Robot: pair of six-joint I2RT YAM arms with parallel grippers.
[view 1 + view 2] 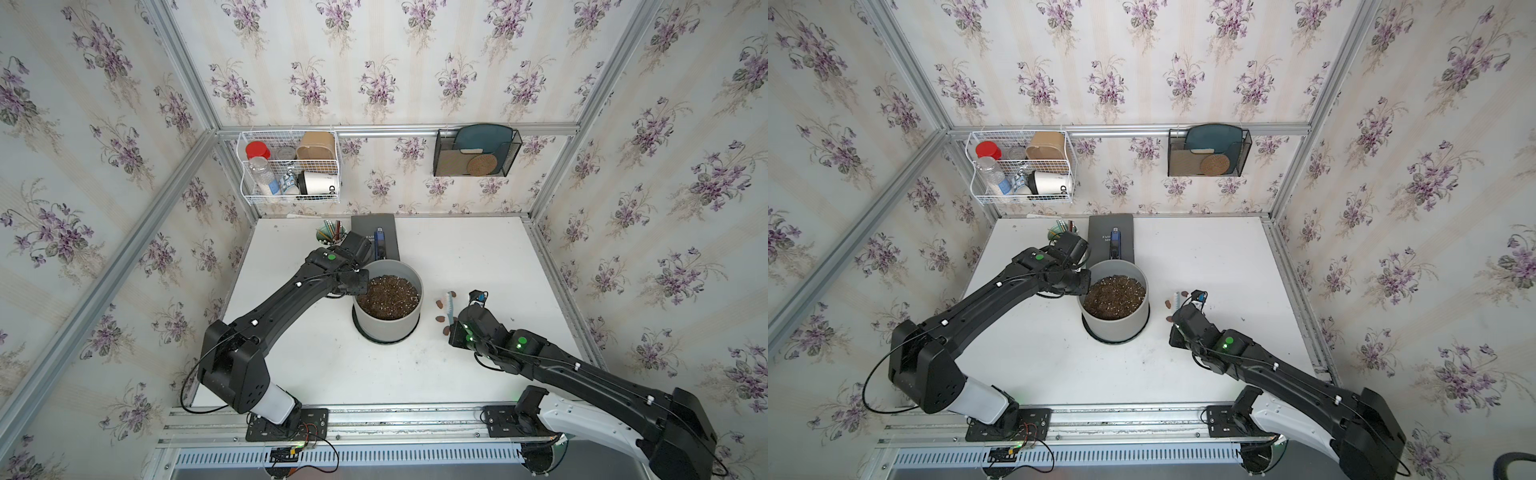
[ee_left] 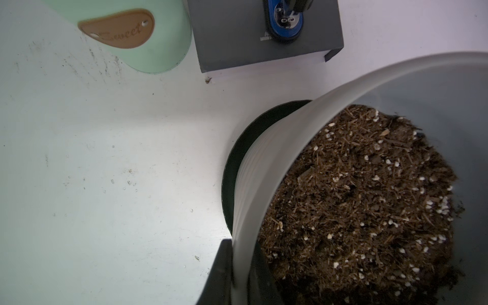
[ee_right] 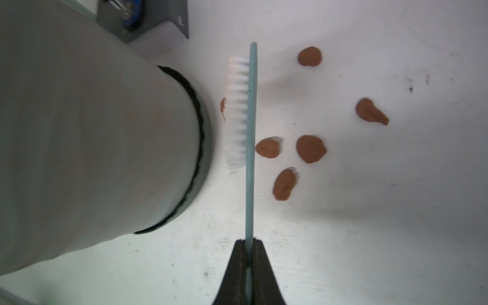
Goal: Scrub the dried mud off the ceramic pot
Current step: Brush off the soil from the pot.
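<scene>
The ceramic pot (image 1: pixel 388 328) (image 1: pixel 1115 328) is pale grey, full of dark speckled soil, and stands on a black saucer (image 2: pixel 232 163) mid-table. My left gripper (image 1: pixel 357 282) (image 2: pixel 241 245) is shut on the pot's far-left rim (image 2: pixel 264 163), one finger outside and one inside. My right gripper (image 1: pixel 454 321) (image 3: pixel 249 240) is shut on the handle of a pale blue brush (image 3: pixel 250 132) (image 1: pixel 449 305). Its white bristles (image 3: pixel 237 113) face the pot wall (image 3: pixel 92 132), a small gap away. Several reddish-brown blobs of dried mud (image 3: pixel 311 148) (image 1: pixel 440 319) lie on the white table right of the pot, one (image 3: pixel 223 105) partly hidden behind the bristles.
A mint-green pencil cup (image 1: pixel 330 235) (image 2: pixel 148 39) and a dark grey box (image 1: pixel 376 226) (image 2: pixel 237 39) carrying a blue stapler (image 2: pixel 284 23) stand behind the pot. On the back wall hang a white wire basket (image 1: pixel 291 166) and a black mesh holder (image 1: pixel 476 151).
</scene>
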